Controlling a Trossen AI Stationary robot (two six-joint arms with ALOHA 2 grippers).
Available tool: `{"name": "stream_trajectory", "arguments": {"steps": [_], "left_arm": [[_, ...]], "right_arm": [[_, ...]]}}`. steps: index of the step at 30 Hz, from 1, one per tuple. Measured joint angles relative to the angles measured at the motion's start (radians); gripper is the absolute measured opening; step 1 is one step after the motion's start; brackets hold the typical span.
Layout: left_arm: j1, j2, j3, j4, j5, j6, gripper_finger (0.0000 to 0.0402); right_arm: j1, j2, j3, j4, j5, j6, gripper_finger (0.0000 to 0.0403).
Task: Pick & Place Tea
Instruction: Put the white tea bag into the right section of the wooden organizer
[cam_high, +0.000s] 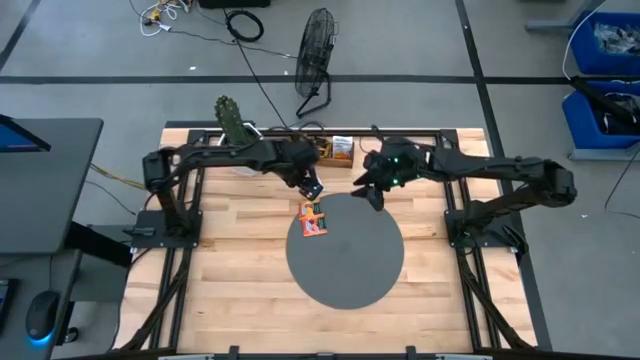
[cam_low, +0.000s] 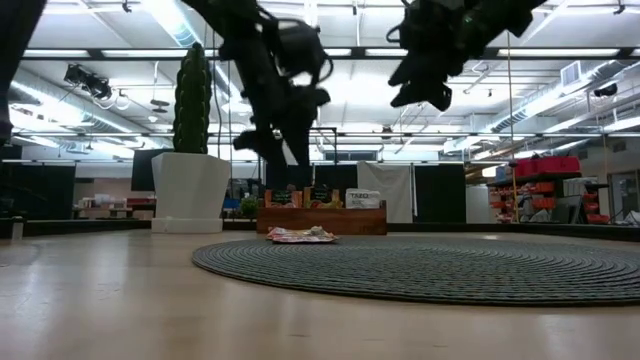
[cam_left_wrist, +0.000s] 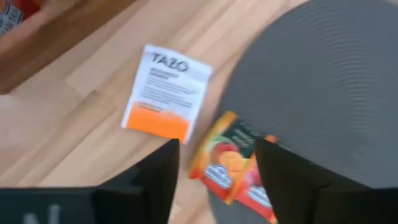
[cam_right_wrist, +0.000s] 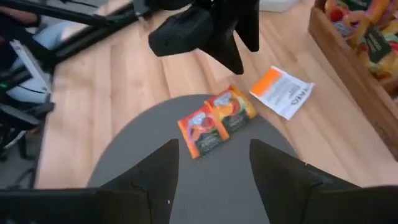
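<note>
Left gripper (cam_high: 312, 188) up centre in high view, hanging just above the upper-left rim of the grey disc (cam_high: 345, 262); fingers (cam_left_wrist: 158, 171) spread, nothing between them (left wrist view looks straight down past them at the sachets). Clear of the counter (cam_high: 230, 260) in low view too, gripper (cam_low: 280, 140) well above the mat.

Three tea sachets out near that rim. White-and-orange sachet (cam_left_wrist: 166, 92) lying flat on bare wood, just beside the disc, printed side up; same one at centre right in right wrist view (cam_right_wrist: 282, 91). Two orange-red sachets (cam_right_wrist: 216, 120) side by side, touching, overlapping slightly, on the disc's edge; farther one (cam_left_wrist: 231, 158) partly over the rim onto the wood. As a small bright patch in high view (cam_high: 314, 218), a low flat heap in low view (cam_low: 300, 235).

More sachets in the wooden tray (cam_high: 335, 150) at counter's top centre, beyond the disc; tray corner at right edge of right wrist view (cam_right_wrist: 348, 68).

Right gripper (cam_high: 372, 192) hovering over the disc's upper rim, just right of the left one; fingers (cam_right_wrist: 158, 171) apart, empty.

Potted cactus (cam_high: 232, 122) at upper left of counter.
</note>
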Motion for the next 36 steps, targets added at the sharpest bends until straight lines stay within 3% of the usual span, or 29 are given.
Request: {"name": "stream_trajectory", "arguments": {"steps": [5,10,20,36], "left_arm": [[0.002,0.074,0.0,0.027,-0.087,0.064,0.0255],[0.019,0.132,-0.001,0.035,-0.173,0.139,0.0256],[0.109,0.191,0.0,0.064,-0.085,0.229,0.023],[0.111,0.244,0.001,0.088,-0.034,0.317,0.022]], "right_arm": [[0.03,0.0,-0.043,0.032,0.021,0.001,0.0204],[0.05,0.0,-0.044,0.044,0.016,0.0,0.0204],[0.084,0.0,-0.045,0.086,0.016,0.001,0.0204],[0.089,0.0,-0.045,0.125,0.041,0.024,0.0204]]}}
